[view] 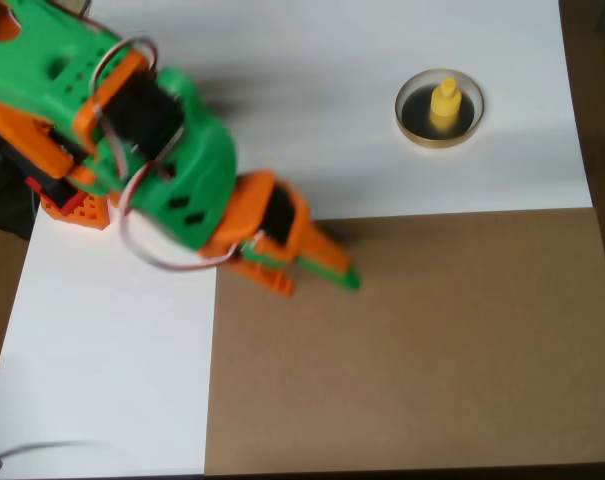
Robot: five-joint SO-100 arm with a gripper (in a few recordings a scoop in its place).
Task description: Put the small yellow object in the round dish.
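In the overhead view the small yellow object (444, 103) stands upright inside the round dish (414, 121), which has a pale tan rim and a dark glossy inside, at the upper right on the white surface. My green and orange gripper (342, 270) is well to the left and below the dish, over the edge of the brown board. Its fingers are part open with nothing between them, and the arm looks motion-blurred.
A brown board (412, 350) covers the lower right of the table; white surface (102, 350) lies to its left and above it. The arm's orange base (67, 200) sits at the upper left. A grey cable (32, 452) shows at the lower left corner.
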